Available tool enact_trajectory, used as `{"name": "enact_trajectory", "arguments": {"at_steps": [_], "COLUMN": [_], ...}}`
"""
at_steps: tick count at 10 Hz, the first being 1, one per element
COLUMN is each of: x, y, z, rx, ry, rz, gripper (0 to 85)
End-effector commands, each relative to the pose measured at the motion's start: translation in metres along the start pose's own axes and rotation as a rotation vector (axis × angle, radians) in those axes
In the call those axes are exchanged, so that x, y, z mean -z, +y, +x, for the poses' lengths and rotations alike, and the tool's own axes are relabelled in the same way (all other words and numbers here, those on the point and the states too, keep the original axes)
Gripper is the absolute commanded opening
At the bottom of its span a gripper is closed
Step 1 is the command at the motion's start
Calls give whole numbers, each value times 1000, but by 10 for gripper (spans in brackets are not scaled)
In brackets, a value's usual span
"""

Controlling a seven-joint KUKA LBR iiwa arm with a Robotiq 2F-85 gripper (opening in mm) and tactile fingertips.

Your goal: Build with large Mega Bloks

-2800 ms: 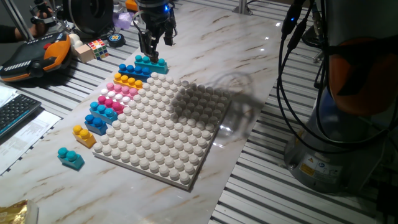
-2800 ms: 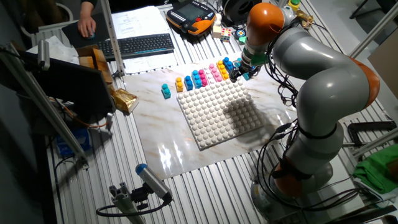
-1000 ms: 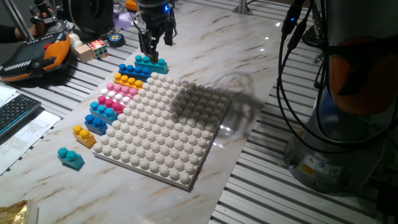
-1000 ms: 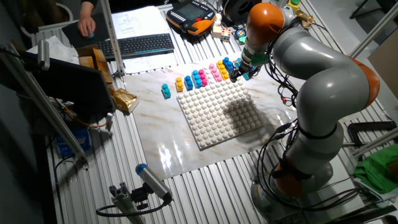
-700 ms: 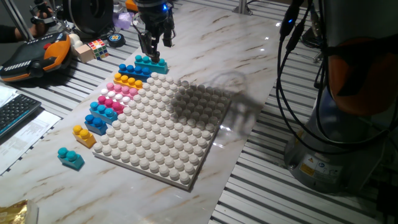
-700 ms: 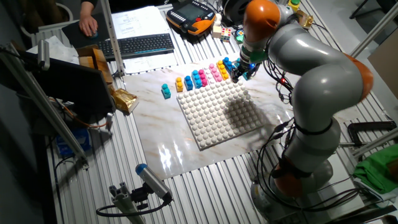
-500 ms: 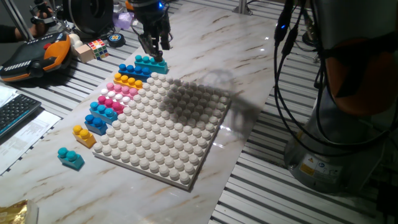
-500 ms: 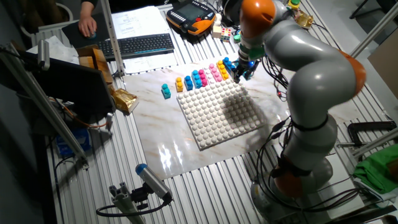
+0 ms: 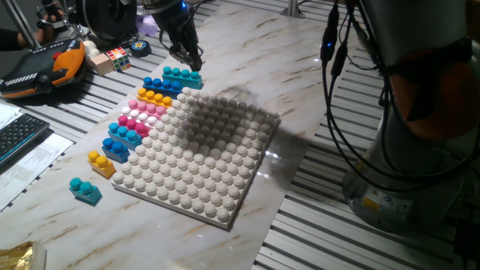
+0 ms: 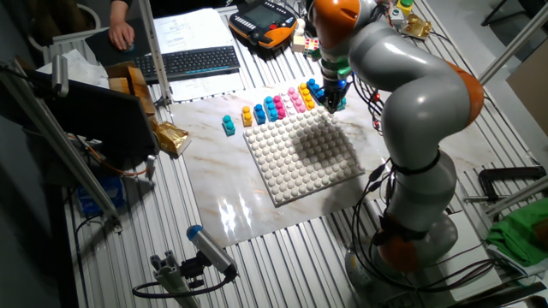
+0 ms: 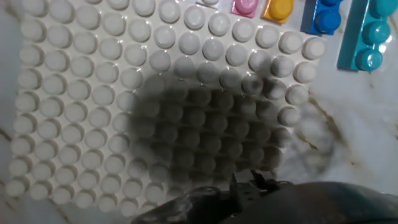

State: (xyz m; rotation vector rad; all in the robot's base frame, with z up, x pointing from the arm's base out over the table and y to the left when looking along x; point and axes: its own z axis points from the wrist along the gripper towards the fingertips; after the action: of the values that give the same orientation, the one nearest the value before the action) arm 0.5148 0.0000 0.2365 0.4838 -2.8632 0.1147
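A white studded baseplate (image 9: 196, 150) lies on the marble table; it also shows in the other fixed view (image 10: 300, 154) and fills the hand view (image 11: 124, 93). Along its left edge lies a row of Mega Bloks: teal (image 9: 181, 77), blue (image 9: 156, 84), yellow (image 9: 154, 97), pink (image 9: 148, 109), magenta (image 9: 133, 122) and more blue, yellow and teal ones (image 9: 85, 190). My gripper (image 9: 189, 58) hangs tilted well above the teal brick, empty, with its fingers nearly closed. In the hand view the teal brick (image 11: 368, 34) sits at the top right.
A multicoloured puzzle cube (image 9: 116, 58), an orange-black pendant (image 9: 41, 69) and a keyboard (image 9: 15, 135) lie left of the bricks. The arm's base (image 9: 405, 165) and hanging cables (image 9: 337, 90) stand at the right. A person's hand (image 10: 120, 34) rests at the far desk.
The gripper has turned and tilted almost on the spot, and its fingers have nearly closed. The teal brick stays by the baseplate's corner.
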Motion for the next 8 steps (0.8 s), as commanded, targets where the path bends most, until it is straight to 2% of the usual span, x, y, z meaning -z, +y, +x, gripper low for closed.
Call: {"name": "enact_trajectory", "arguments": {"at_steps": [1, 6, 8], "x": [0, 0, 0], "y": [-1, -3, -2], "z": [0, 1, 1], "rx": [-49, -110, -132], "ry": [-12, -43, -46], "rz": [-1, 0, 12], "gripper": [7, 7, 7]}}
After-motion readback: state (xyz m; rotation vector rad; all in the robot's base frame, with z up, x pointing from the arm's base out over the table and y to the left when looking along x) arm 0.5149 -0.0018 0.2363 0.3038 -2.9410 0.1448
